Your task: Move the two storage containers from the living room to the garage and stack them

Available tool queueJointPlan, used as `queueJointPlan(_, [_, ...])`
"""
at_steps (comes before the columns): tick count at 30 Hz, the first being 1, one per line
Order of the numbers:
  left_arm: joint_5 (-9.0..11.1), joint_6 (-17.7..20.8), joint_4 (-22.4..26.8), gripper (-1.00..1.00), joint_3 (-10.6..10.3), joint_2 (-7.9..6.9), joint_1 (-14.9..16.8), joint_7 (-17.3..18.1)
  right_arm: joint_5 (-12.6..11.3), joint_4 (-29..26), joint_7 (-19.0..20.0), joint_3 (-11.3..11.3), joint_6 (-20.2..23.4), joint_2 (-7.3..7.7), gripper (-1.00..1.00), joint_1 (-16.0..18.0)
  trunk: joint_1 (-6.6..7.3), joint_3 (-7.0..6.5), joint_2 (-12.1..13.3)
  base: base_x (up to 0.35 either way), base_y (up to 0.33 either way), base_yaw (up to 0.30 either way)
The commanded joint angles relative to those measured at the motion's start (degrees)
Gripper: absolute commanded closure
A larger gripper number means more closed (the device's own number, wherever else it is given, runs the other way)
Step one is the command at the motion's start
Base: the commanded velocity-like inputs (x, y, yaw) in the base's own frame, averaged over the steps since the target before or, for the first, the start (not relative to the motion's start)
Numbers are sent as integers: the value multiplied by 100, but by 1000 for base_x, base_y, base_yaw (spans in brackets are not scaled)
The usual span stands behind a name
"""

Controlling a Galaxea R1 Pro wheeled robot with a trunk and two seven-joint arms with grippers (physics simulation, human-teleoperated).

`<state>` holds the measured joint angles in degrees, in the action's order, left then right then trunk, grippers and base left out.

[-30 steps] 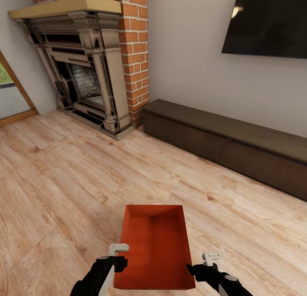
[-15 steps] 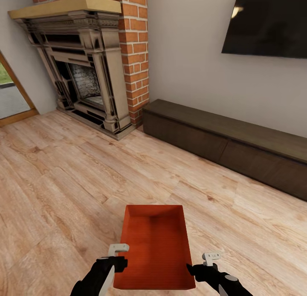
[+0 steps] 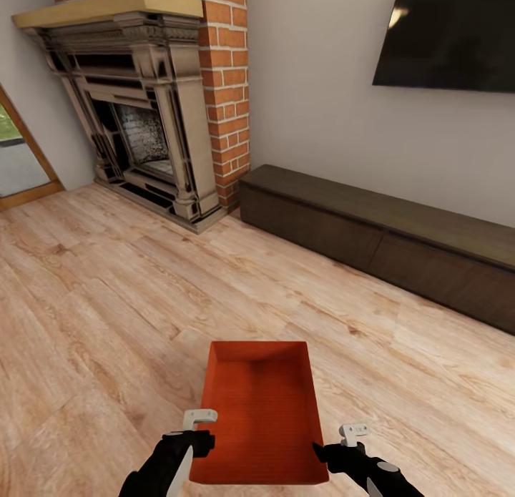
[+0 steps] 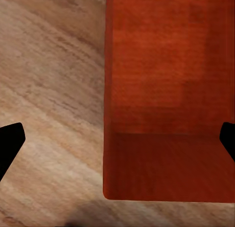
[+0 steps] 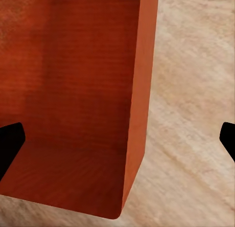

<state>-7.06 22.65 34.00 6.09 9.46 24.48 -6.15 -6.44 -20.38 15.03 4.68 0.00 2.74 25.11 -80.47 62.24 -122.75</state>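
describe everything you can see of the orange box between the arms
The storage container is an orange-red rectangular box with thin plain walls, no lid and nothing inside; it looks like matte, faintly ribbed plastic. It sits level and upright, long side running away from the robot, over the light wood floor. The left gripper straddles its left wall and the right gripper its right wall, both with jaws spread wide; actual contact cannot be told.
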Motion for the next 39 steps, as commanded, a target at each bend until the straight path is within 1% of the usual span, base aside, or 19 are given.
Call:
queueJointPlan(1, [-59, 29, 10, -100, 33, 9, 2, 16, -61, -1, 0, 48, 0, 7, -100, 2, -22, 23, -43, 0, 0, 0])
queueJointPlan(6, [-59, 29, 10, -100, 33, 9, 0, 17, -65, -1, 0, 45, 0, 7, -100, 2, -131, 112, -244, 0, 0, 0])
queueJointPlan(39, [-59, 28, 1, -100, 33, 21, 1, 17, -59, -1, 0, 48, 0, 7, -100, 2, -131, 112, -244, 0, 0, 0])
